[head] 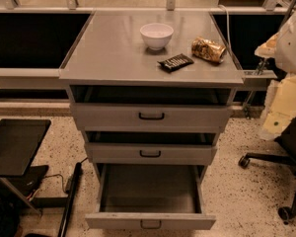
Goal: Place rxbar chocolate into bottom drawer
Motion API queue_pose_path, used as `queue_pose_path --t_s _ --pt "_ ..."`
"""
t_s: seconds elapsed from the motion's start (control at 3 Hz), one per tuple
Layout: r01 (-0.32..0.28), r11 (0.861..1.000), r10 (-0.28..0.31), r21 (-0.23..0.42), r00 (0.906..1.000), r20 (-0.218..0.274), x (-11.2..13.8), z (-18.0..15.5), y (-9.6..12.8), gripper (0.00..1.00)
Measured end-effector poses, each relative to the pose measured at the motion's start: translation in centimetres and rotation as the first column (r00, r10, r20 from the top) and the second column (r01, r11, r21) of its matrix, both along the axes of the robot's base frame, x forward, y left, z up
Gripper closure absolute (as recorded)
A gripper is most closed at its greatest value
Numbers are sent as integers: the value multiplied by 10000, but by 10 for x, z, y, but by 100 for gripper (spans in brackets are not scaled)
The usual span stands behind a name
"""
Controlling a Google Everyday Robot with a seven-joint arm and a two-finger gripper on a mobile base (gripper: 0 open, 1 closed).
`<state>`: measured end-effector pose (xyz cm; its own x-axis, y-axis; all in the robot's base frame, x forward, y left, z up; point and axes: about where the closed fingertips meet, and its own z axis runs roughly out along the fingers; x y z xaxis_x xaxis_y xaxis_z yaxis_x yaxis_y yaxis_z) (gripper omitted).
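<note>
**A:** Where does the rxbar chocolate (175,62) lie from the gripper (267,47)?

**B:** At about nine o'clock, and well lower. The gripper hangs at the right edge of the view, off the cabinet's right side and well above the cabinet top (108,53). The bar lies flat on that top, near the front edge and right of centre.

**A:** Is anything between them?

**B:** No. The gold snack bag (208,49) sits at two o'clock from the bar, close to it but not touching, behind the straight line in from the gripper. I judge a sideways reach could brush the bag, so coming down from above looks safer.

**A:** And the bar's long axis?

**B:** It runs from about eight o'clock to two o'clock, slanted against the cabinet's front edge. The grip would have to close across the short side, so I expect the wrist must turn to suit.

**A:** Is the gripper open or closed?

**B:** Open, and it carries nothing that I can see.

**A:** What else is nearby?

**B:** The white bowl (156,35) stands at eleven o'clock from the bar, clearly apart.

**A:** And the bottom drawer (118,221)?

**B:** It is at six o'clock from the bar, directly below, and pulled out farther than the two above it. Once the bar is lifted, the carry is forward past the top's edge, then down.
</note>
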<state>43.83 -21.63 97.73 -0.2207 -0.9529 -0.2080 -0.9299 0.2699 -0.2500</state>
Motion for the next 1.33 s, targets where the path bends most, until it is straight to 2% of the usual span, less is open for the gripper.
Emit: queue_pose_path --t_s 0.33,0.67,1.0,1.33 --pt "-7 10000 7 13 10000 20 0 0 0 0" --pt "-482 9951 496 862 9987 -145 16 -17 3 0" --pt "-1175 9603 1251 2529 9920 -140 53 -55 9 0" --pt "-1719 8898 1825 4226 9831 156 106 -99 26 0"
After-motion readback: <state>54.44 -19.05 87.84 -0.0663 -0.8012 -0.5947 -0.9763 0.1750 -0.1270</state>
